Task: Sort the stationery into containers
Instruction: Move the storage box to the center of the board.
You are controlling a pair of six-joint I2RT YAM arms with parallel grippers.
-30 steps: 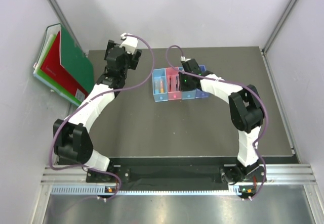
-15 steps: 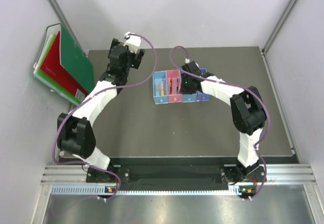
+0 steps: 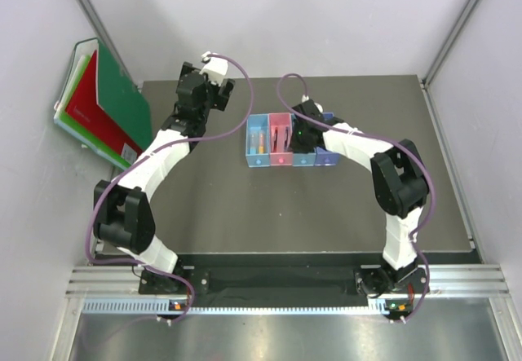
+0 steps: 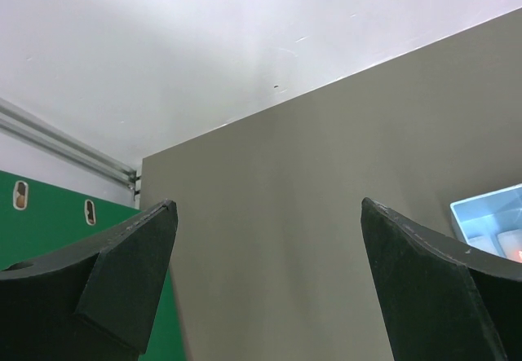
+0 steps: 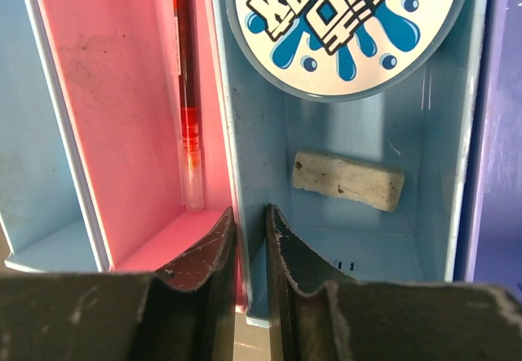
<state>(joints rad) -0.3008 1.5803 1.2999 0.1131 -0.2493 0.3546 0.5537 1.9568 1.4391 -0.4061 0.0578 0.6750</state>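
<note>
The four joined containers (image 3: pixel 269 162) stand mid-table, far side. My right gripper (image 3: pixel 298 136) is shut on the wall (image 5: pixel 224 92) between the pink and blue bins; in the right wrist view (image 5: pixel 251 231) one finger (image 5: pixel 208 255) is in the pink bin and the other (image 5: pixel 298 263) in the blue bin. The pink bin (image 5: pixel 114 108) holds a red pen (image 5: pixel 186 92). The blue bin (image 5: pixel 359 239) holds a beige eraser (image 5: pixel 348 180) and the round blue tin (image 5: pixel 347 19). A yellow-pink stick (image 3: pixel 258 139) lies in the light-blue bin. My left gripper (image 3: pixel 217 94) is open and empty over the far left of the table (image 4: pixel 267 206).
Green and red folders (image 3: pixel 102 104) lean off the table's left edge; the green one shows in the left wrist view (image 4: pixel 49 214). A corner of the light-blue bin (image 4: pixel 489 218) shows there too. The violet bin (image 5: pixel 502 133) is at the row's right end.
A second ago my left wrist swung slightly right and toward the rear. The bin row shifted a little in my right gripper's hold. The bin row has turned slightly in the last half second.
</note>
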